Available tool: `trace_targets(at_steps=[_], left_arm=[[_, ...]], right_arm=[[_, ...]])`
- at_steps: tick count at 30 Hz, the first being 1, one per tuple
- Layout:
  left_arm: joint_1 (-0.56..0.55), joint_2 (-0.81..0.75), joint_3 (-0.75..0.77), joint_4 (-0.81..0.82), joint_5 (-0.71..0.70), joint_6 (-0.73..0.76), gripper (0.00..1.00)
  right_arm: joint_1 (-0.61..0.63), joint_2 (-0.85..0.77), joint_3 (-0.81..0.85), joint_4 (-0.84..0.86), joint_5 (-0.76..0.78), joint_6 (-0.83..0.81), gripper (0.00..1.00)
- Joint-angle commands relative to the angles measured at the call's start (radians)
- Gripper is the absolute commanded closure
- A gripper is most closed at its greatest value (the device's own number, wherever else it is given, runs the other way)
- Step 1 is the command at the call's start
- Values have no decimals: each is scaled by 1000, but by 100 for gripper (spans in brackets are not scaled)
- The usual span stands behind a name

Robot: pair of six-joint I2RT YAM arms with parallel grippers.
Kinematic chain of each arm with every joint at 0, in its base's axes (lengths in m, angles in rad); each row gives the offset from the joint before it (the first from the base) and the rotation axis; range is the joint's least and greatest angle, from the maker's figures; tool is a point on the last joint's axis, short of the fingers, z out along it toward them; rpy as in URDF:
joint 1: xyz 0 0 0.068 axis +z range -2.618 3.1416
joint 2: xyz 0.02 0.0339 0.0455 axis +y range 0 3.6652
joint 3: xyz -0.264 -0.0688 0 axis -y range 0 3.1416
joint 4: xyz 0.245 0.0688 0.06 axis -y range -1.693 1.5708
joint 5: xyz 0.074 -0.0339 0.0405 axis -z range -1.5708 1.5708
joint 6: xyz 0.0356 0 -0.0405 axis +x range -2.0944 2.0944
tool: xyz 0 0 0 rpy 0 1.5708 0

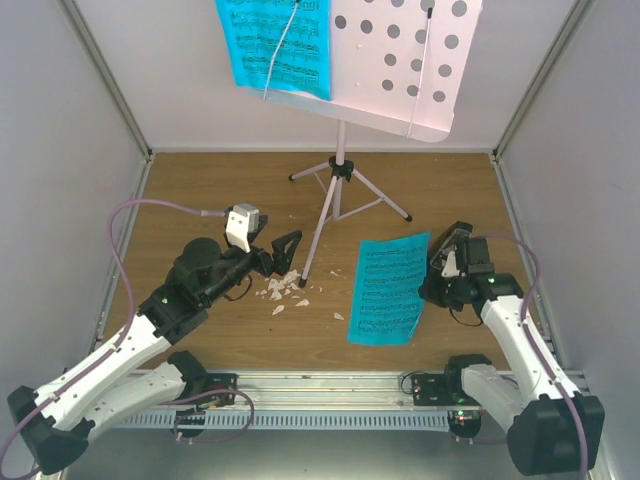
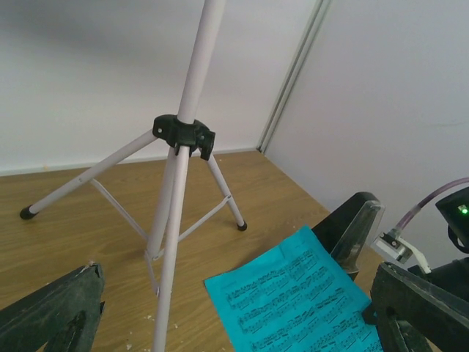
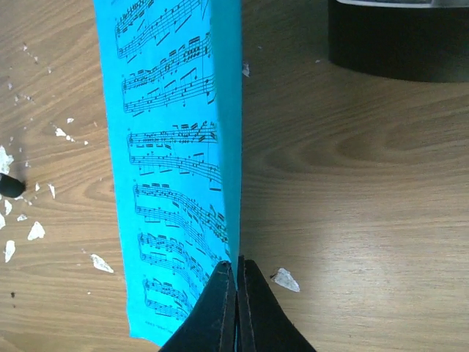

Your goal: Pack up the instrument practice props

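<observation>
The pale pink music stand (image 1: 400, 60) stands at the back on its thin tripod (image 1: 338, 190), with one blue sheet of music (image 1: 275, 45) on its desk. A second blue sheet (image 1: 388, 290) lies on the table. My right gripper (image 3: 237, 265) is shut on that sheet's right edge (image 3: 227, 147) and holds the edge up. The black metronome (image 3: 399, 37) stands just beyond it, by the sheet's far right corner (image 2: 352, 227). My left gripper (image 1: 288, 253) is open and high beside the tripod's near leg (image 2: 172, 249), which passes between its fingers (image 2: 51, 312) without touching.
Small white scraps (image 1: 285, 290) lie around the near tripod foot (image 3: 7, 185), and one scrap (image 3: 286, 279) sits beside my right fingers. Grey walls and metal frame rails (image 1: 115, 90) close in the left, back and right sides of the wooden table (image 1: 200, 190).
</observation>
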Motion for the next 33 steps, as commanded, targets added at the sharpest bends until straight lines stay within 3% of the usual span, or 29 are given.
trace_targets(at_steps=[1,4,7,10,13,17,20,23,25,27,33], left_arm=[[7,0,-10,27,-14,6,1],[7,-3,-9,18,-17,17,1],[7,-7,-10,11,-30,24,1],[7,-9,-7,11,-32,28,1],[7,-17,6,6,1,46,1],[7,-48,36,-6,5,57,1],[7,-63,80,-32,-5,67,1],[20,-31,184,-73,117,106,1],[36,18,273,-114,215,113,1],[52,60,332,-130,298,107,1],[182,145,441,-190,468,67,1]], right_arm=[[28,20,-6,-9,47,3,98],[46,0,-1,-16,81,30,72],[48,-23,3,-23,105,49,55],[49,-46,17,-23,110,73,25],[49,-96,50,-7,107,109,12],[48,-141,124,2,140,104,8],[49,-188,174,98,19,61,7],[74,-252,143,391,-297,124,8],[140,-259,96,577,-358,208,8],[260,-210,109,590,-278,173,8],[708,33,225,557,162,52,11]])
